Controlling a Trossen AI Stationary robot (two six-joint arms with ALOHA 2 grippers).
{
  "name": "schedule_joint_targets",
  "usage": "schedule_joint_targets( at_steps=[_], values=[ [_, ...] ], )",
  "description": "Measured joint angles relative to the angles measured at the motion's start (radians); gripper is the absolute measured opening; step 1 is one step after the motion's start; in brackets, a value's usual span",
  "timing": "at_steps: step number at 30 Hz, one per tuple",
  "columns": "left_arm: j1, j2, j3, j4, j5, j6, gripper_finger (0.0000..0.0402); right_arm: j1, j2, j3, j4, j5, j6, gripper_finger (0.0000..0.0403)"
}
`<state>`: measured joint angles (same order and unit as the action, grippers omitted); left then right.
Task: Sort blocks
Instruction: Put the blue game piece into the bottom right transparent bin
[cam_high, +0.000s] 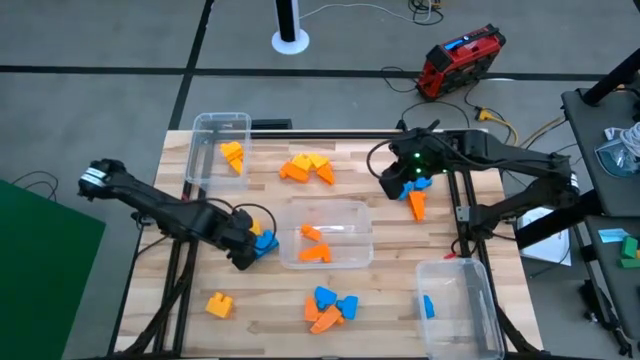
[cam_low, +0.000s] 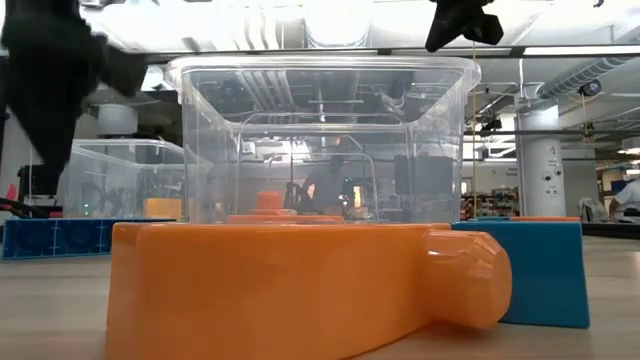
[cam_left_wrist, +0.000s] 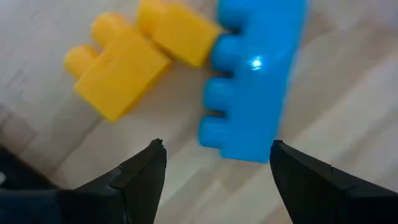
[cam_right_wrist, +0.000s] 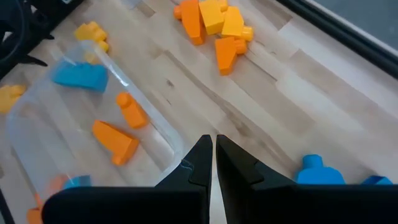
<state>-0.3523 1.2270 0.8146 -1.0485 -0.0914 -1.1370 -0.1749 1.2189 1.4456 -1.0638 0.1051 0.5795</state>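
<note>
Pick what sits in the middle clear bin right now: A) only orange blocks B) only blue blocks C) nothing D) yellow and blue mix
A: the high view shows two orange blocks inside the middle bin, with no blue or yellow in it.

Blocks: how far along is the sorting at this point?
Partly done. Orange blocks lie in the middle bin, yellow ones in the far-left bin, one blue in the near-right bin. The left gripper, open, hovers over a blue block. Loose piles remain.
</note>
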Motion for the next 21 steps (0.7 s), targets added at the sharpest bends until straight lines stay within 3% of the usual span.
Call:
schedule_joint_targets(
  at_steps=[8,21],
  values=[
    [0.010,0.001,-0.058,0.112,0.039,0.016,0.0261,0.000,0.070,0.000,0.002,-0.007,0.086,0.0013],
    [0.048,0.034,-0.058,0.153,0.048,0.046,0.0262,0.000,0.114,0.000,0.006,-0.035,0.116,0.0013]
  ],
)
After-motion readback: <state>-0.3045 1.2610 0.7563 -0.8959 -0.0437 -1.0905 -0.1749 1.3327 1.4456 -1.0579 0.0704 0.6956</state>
